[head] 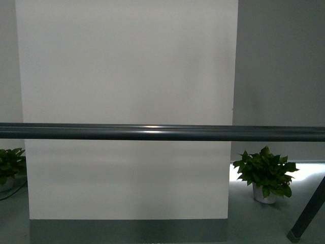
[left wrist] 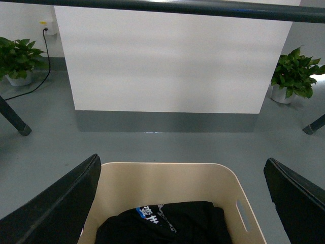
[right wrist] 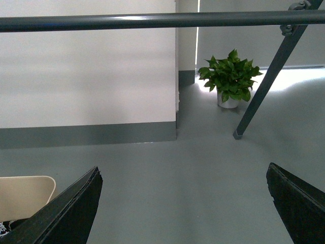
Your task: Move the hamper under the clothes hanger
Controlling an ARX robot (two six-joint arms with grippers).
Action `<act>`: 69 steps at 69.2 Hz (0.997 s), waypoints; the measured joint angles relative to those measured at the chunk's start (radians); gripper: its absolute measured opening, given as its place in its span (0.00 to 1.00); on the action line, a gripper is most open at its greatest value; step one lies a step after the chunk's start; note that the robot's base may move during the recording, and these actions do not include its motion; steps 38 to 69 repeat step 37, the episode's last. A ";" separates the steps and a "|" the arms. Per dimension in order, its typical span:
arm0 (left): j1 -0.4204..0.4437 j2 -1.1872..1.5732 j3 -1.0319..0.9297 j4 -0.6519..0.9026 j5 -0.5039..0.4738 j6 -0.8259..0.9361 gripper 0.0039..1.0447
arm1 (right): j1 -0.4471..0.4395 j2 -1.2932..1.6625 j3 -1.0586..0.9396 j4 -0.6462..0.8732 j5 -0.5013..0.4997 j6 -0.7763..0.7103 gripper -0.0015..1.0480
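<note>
Fingers [left wrist: 51, 203] of the left gripper [left wrist: 180, 203] spread wide, the hamper [left wrist: 167, 185] (black garment [left wrist: 167, 226] inside) between them, short of the hanger [left wrist: 167, 6] crossbar. Right gripper [right wrist: 183, 208] equally wide, hamper corner beside one finger.

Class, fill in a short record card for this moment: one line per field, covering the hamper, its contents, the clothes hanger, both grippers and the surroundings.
hamper: cream hamper on the grey floor, between the left gripper fingers
contents: black garment with white lettering
clothes hanger: dark crossbar spans the front view; slanted leg
left gripper: open, holding nothing
right gripper: open, over bare floor
surroundings: white wall panel, potted plant
</note>
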 joint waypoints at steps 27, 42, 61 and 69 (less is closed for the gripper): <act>0.000 0.000 0.000 0.000 0.000 0.000 0.94 | 0.000 0.000 0.000 0.000 0.000 0.000 0.92; 0.000 0.000 0.000 0.000 0.000 0.000 0.94 | 0.000 0.000 0.000 0.000 0.000 0.000 0.92; 0.000 0.000 0.000 0.000 0.000 0.000 0.94 | 0.000 0.000 0.000 0.000 0.000 0.000 0.92; 0.000 0.000 0.000 0.000 0.000 0.000 0.94 | 0.000 0.000 0.000 0.000 0.000 0.000 0.92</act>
